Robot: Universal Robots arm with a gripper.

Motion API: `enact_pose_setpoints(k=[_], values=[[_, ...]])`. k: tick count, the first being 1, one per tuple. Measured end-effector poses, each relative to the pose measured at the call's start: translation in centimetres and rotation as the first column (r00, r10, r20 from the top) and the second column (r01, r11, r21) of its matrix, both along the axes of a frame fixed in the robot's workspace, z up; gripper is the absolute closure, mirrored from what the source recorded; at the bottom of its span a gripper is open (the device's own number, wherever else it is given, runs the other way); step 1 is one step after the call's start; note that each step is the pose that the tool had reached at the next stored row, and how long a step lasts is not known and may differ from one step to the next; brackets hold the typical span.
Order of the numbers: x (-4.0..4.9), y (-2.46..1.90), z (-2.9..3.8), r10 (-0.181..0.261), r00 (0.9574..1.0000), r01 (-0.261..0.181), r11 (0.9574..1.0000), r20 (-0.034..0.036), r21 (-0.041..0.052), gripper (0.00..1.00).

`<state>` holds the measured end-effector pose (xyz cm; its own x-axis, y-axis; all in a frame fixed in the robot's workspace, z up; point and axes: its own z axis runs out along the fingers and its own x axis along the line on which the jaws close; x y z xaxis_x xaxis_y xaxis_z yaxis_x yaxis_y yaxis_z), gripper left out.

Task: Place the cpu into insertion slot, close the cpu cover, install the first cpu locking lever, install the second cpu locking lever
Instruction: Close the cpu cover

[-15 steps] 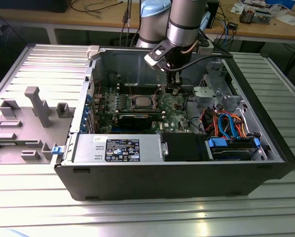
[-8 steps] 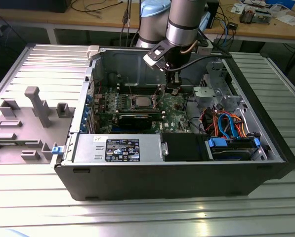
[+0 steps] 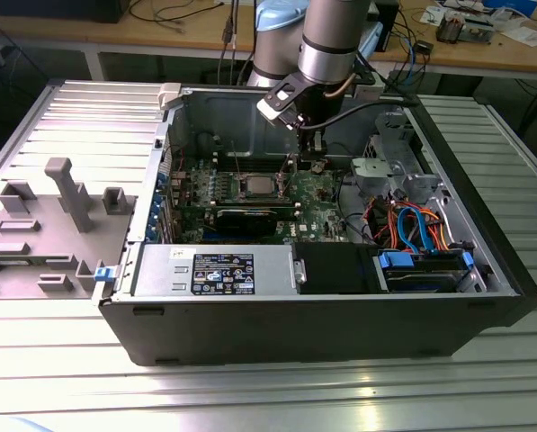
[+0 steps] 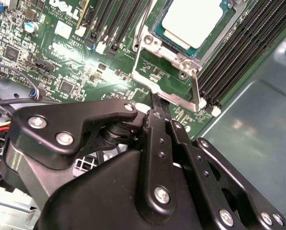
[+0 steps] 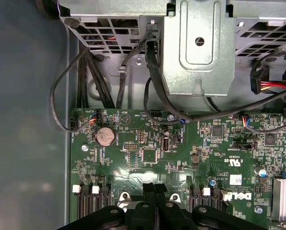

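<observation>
The cpu (image 4: 195, 19), with its dull silver top, lies in the insertion slot (image 4: 145, 67) on the green motherboard. The cpu cover (image 4: 151, 42) stands open beside it as a grey metal frame. One thin locking lever (image 4: 196, 88) stands up at the socket's far left end, and another wire lever (image 4: 142, 26) follows the opposite side. My gripper (image 4: 154, 100) is shut with nothing seen between its black fingers (image 5: 150, 189), its tips just off the socket's corner. In the exterior view the gripper (image 3: 315, 165) hangs inside the case to the right of the cpu (image 3: 256, 186).
Long black memory slots (image 4: 238, 52) flank the socket. A round coin battery (image 5: 105, 136) sits on the board. Black cables (image 5: 152, 72) and a metal drive cage (image 5: 200, 48) stand close by. The case walls (image 3: 484, 243) enclose the work area, with the power supply (image 3: 214, 270) in front.
</observation>
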<state>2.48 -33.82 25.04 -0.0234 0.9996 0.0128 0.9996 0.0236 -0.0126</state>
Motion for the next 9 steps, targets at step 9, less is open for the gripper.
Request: enact_pose_setpoints(k=[9], values=[[-0.2, 0.0, 0.0, 0.0, 1.0, 0.0, 1.0, 0.0, 0.0, 0.89]])
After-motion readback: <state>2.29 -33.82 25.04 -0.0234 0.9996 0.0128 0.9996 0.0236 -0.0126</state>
